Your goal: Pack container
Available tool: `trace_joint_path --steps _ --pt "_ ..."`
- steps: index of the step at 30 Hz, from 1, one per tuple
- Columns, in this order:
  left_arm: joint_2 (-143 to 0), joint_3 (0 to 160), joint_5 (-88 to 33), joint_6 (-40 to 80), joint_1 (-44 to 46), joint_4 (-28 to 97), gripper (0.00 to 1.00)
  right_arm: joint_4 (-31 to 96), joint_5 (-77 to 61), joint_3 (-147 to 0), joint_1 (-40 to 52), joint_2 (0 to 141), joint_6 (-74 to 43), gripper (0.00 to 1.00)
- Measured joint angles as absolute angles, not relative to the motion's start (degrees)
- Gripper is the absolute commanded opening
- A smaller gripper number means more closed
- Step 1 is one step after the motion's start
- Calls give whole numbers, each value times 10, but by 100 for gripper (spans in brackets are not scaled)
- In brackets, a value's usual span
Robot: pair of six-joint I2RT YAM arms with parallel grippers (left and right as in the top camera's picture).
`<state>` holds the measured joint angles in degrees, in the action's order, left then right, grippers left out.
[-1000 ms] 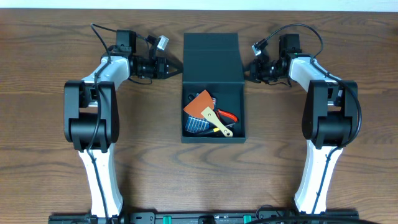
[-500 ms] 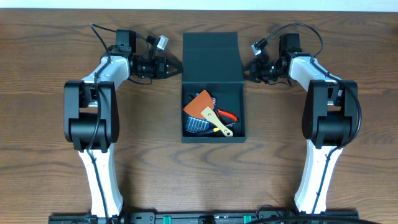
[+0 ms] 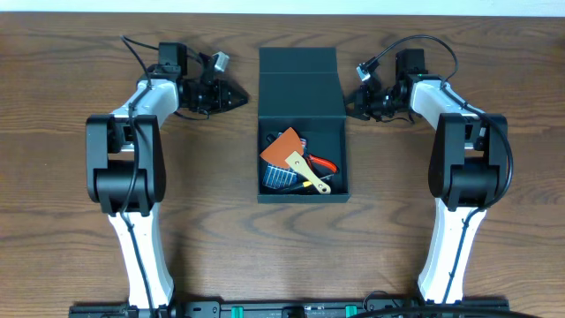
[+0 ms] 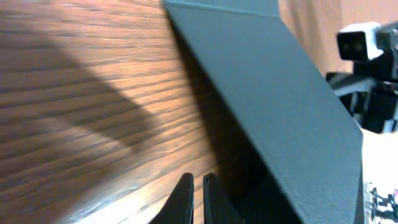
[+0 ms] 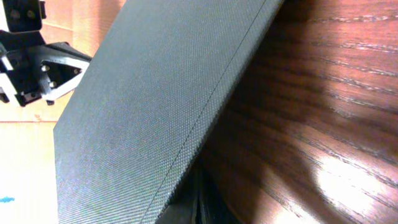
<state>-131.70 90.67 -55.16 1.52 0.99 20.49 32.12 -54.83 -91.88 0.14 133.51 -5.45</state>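
Dark teal-black matte cardboard box point(image 3: 304, 198), rectangular w/ fine woven texture, sits mid wood-grain table point(image 3: 71, 221). Long axis runs near-to-far, hinged flap point(image 3: 300, 75) open twd far edge. Left fingers point(image 3: 238, 97) pinched shut, empty, beside flap. Right fingers point(image 3: 353, 99) shut, empty, at opp. edge.

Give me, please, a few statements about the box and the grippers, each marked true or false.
1. The box is open. True.
2. The box is empty. False: an orange tool and others lie in it.
3. The left gripper is shut. True.
4. The left gripper holds a tool. False: it holds nothing.
5. The right gripper is beside the lid. True.
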Motion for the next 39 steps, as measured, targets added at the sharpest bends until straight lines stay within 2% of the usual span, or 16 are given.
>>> trace_joint_path --steps 14,25,39 --pt "-1317 907 -549 16 65 203 6 322 -549 -919 1 1335 -49 1" --pt "-1319 907 -599 15 63 174 6 329 -565 -923 1 1335 -33 1" --pt "-1319 949 -663 17 61 184 6 528 -530 -1084 1 1337 54 1"
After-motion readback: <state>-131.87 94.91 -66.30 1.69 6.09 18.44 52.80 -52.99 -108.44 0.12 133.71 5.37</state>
